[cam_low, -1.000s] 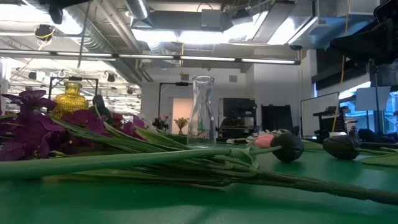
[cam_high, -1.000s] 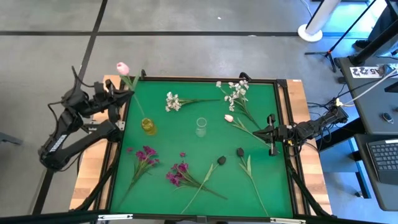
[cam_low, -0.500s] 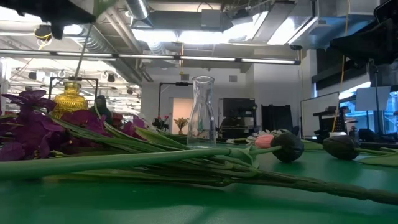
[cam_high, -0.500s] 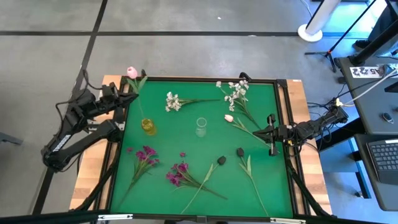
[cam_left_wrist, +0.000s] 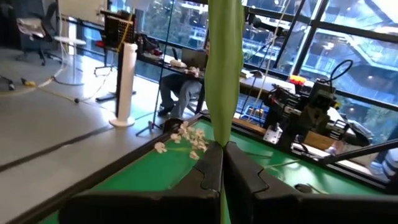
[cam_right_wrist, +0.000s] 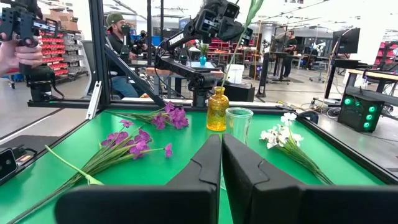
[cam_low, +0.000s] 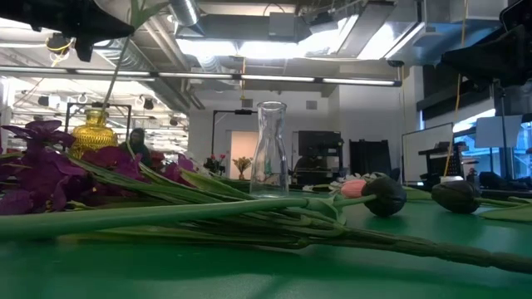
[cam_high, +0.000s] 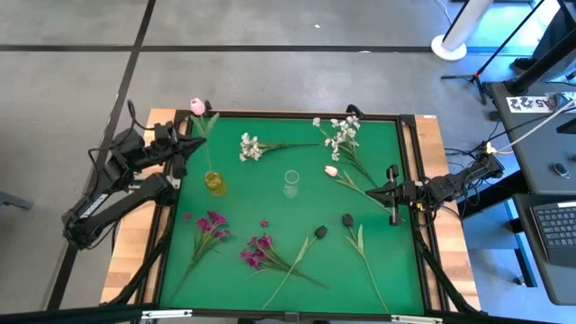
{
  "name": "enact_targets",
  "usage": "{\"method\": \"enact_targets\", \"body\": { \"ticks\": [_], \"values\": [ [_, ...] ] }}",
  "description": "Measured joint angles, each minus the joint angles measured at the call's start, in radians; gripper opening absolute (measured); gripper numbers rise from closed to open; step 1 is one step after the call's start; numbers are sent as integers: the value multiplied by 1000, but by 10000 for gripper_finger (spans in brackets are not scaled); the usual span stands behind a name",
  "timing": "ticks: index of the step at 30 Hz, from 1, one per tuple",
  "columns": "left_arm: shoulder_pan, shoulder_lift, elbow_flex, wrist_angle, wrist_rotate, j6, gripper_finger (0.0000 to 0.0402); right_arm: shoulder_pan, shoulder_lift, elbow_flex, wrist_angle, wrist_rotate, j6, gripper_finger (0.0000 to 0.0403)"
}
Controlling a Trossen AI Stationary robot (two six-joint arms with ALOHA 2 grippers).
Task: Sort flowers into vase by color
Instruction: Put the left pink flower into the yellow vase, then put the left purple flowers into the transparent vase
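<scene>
My left gripper (cam_high: 191, 142), at the table's left edge, is shut on a pink tulip (cam_high: 197, 106). The tulip's thin stem (cam_low: 115, 73) runs down to the mouth of the yellow vase (cam_high: 214, 183). A clear vase (cam_high: 291, 183) stands mid-table. On the green mat lie white sprigs (cam_high: 252, 146), another pink tulip (cam_high: 331, 170), magenta flowers (cam_high: 211, 223) and two dark heads (cam_high: 347, 219). My right gripper (cam_high: 382, 191) waits shut and without a load at the right edge. My left gripper pinches the tulip's stem together with a green leaf (cam_left_wrist: 222, 127) between its two fingers, some way below the head. The fingers come level from the table's left side and lie across the stem. The tulip stands nearly upright, its head above the fingers and its lower end at the yellow vase's mouth (cam_right_wrist: 218, 90).
A raised black frame (cam_high: 297, 115) borders the green mat. More white sprigs (cam_high: 342, 135) lie at the far right, more magenta flowers (cam_high: 259, 250) near the front. People and workbenches show in the room beyond the table.
My left gripper has sunk and gone toward the table's right, over the mat's left edge, staying shut on the tulip. The tulip's head has swung the same way, while its lower end has stayed at the yellow vase.
</scene>
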Motion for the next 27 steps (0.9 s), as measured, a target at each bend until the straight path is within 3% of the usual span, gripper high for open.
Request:
{"method": "enact_targets", "body": {
  "ticks": [5, 10, 19, 23, 27],
  "values": [
    [0, 0, 0, -10, 24, -34, 13, 0, 0, 0, 0, 0, 0, 17],
    [0, 0, 0, -51, 111, -48, 57, 0, 0, 0, 0, 0, 0, 17],
    [0, 1, 53, -159, 125, -27, 142, 0, 0, 0, 0, 0, 0, 17],
    [0, 1, 151, -234, 121, 25, 174, 0, 0, 0, 0, 0, 0, 17],
    [0, 1, 318, -387, 26, 106, 194, 0, 0, 0, 0, 0, 0, 17]
  ]
}}
